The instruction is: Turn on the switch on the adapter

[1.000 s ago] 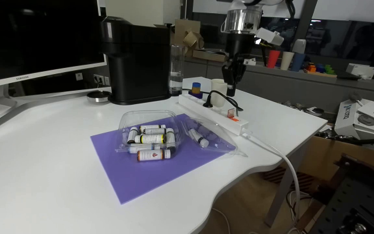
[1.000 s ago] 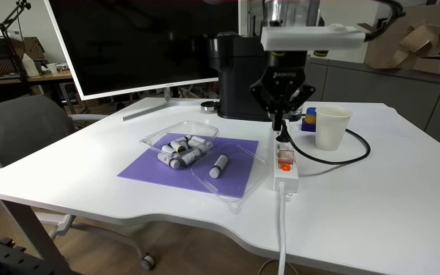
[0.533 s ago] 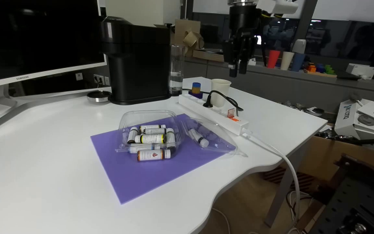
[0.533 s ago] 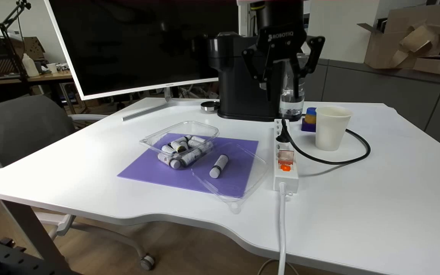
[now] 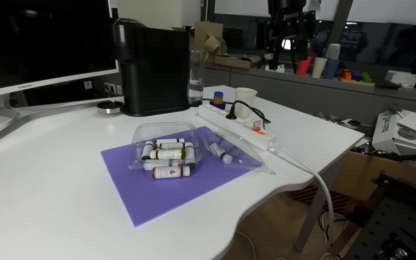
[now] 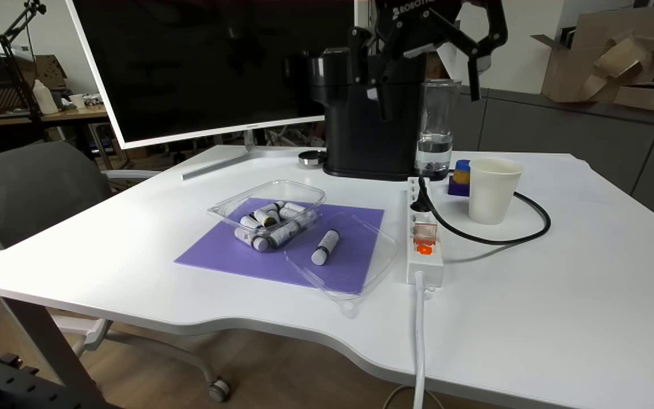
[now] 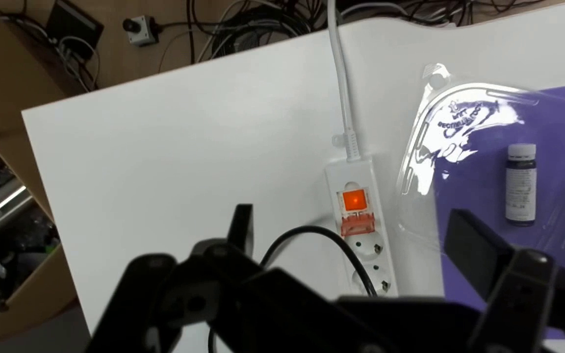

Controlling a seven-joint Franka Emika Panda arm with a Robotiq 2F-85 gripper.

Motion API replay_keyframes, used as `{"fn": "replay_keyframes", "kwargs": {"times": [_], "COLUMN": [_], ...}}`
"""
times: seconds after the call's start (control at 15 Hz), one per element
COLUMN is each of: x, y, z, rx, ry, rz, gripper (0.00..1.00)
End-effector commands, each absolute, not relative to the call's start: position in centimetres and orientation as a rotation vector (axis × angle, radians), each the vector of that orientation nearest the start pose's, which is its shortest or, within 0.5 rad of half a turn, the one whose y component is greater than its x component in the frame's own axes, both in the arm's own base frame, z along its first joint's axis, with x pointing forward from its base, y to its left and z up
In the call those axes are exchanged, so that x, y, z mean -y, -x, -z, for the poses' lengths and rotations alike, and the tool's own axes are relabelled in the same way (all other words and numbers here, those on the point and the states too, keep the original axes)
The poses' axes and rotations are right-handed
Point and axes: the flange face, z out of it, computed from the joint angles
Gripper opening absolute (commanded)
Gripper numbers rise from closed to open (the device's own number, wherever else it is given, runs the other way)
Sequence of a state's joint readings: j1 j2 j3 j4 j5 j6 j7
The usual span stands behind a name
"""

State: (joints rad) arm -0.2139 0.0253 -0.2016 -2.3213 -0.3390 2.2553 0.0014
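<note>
Above the white desk [image 7: 189,162], the black two-fingered pincer [image 6: 430,106] now hangs higher, newly spread wide, clear of the square, apparently lit orange switch [image 7: 354,200] at the corded end of the long white power strip [image 5: 232,126], so pressing seems done.

Both exterior views look down across the table [image 5: 67,202] toward the monitor [image 6: 213,62]; the wrist view, closer, faces steeply down past the hand [image 7: 351,213]. All share the power strip [image 5: 234,125] and part of the mat [image 5: 172,191].

The adapter [image 5: 233,126] and glossy lid [image 7: 469,132] are plastic.
</note>
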Motion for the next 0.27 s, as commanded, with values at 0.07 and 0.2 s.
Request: {"fn": "replay_keyframes", "kwargs": {"times": [0.07,0.2], "x": [20.65,20.87], "y": [-43.45,-42.8], "z": [-33.47,-33.32], "rx": [-0.452,-0.464], "ry": [3.354,3.348], "rz": [-0.355,-0.448], "gripper": [1.0,1.0]}}
